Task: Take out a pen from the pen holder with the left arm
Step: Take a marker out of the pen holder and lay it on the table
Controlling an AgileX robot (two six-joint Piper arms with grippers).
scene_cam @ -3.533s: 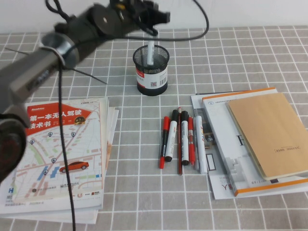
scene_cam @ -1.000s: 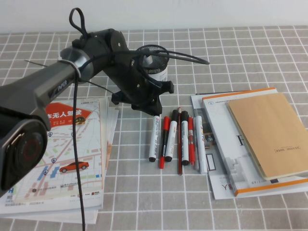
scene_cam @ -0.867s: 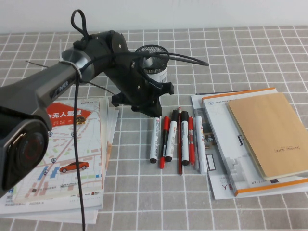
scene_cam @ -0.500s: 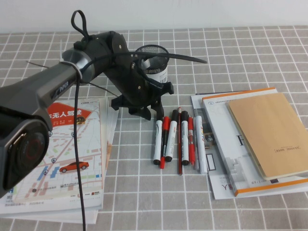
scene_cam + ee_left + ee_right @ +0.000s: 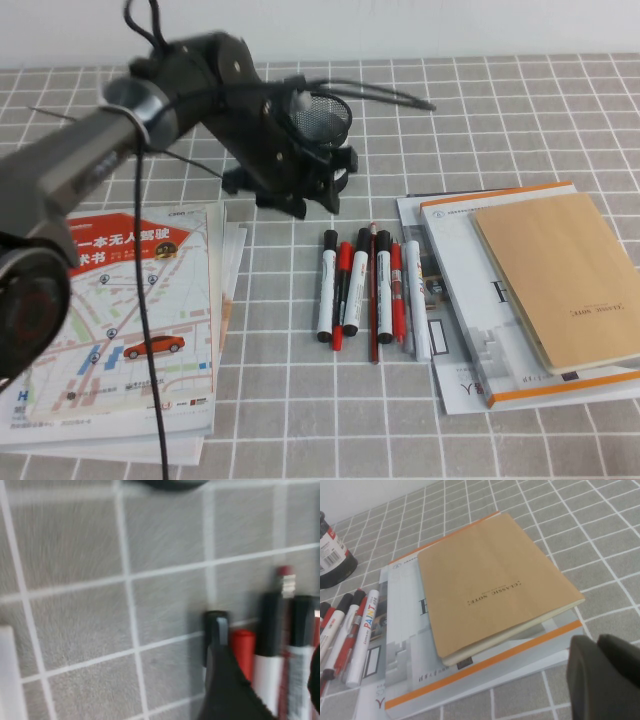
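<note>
One pen (image 5: 326, 285) lies on the worktop (image 5: 500, 120), leftmost in the row of pens (image 5: 372, 295), just nearer us than our left pincer (image 5: 305, 200), parted and empty by the holder (image 5: 328, 118); our right pincer (image 5: 605, 675) sits closed beside the notebook (image 5: 490, 585).

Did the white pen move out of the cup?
Yes. The white pen left the holder and lies beside the red pen; left gripper hangs by the holder, right gripper sits near the notebook.

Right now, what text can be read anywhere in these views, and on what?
"CLASSIC NOTE": tan notebook cover.
"PAINT": white marker barrel.
"无人驾驶": booklet title, part of a longer line.
pen holder label and barcode: too small to read.
</note>
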